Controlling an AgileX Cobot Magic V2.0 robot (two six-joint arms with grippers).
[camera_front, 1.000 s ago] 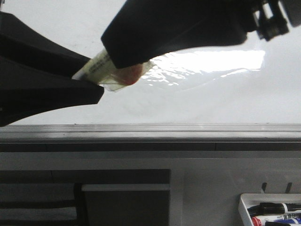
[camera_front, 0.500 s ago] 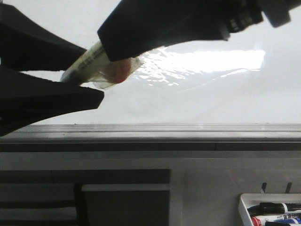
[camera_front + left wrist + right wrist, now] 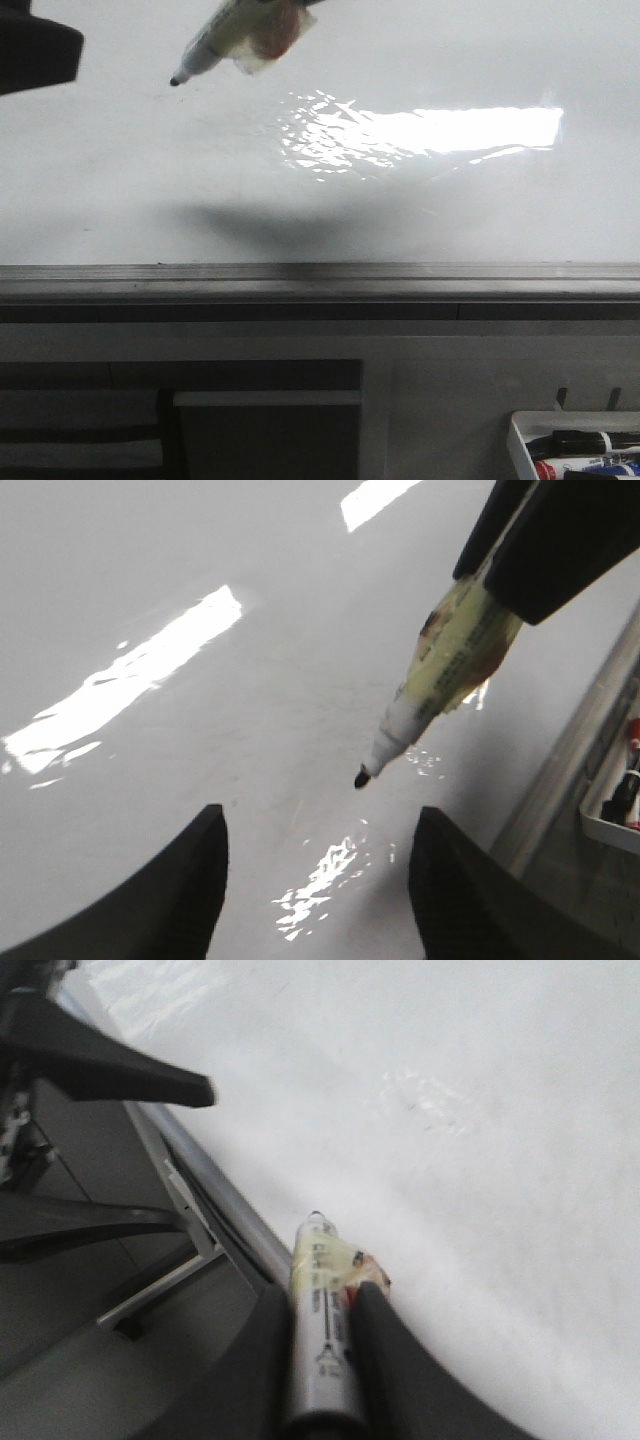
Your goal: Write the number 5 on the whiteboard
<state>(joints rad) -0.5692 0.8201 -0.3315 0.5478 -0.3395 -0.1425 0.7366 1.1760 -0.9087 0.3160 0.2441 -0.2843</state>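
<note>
The whiteboard (image 3: pixel 420 200) fills the upper half of the front view, its grey edge rail (image 3: pixel 320 275) running straight across the middle of the frame. We see no number 5 on it anywhere; the glossy surface is bare in all 3 views, so we judge the writing is not yet begun.

The marker (image 3: pixel 215 40) enters at the top centre of the front view, slanting down to the left with its uncapped black tip exposed. The tip hangs over the board, and we cannot tell whether it touches; the shadow low on the board suggests it is apart. In the right wrist view, the right tool (image 3: pixel 325 1305) is clamped on the marker barrel, one finger on each side. A wrap of yellowish tape with a reddish patch sits just where the fingers meet the barrel, which we take as padding so the pen does not slip under writing pressure.

The left tool (image 3: pixel 320 880) stands with its fingers spread wide and nothing between them, in the lower part of the left wrist view, with the marker tip just above the gap. We read it as standing clear so the pen can work.

Small dark print runs along the barrel, too fine to read. A white tray (image 3: pixel 575 445) of spare markers sits at the lower right of the front view.
</note>
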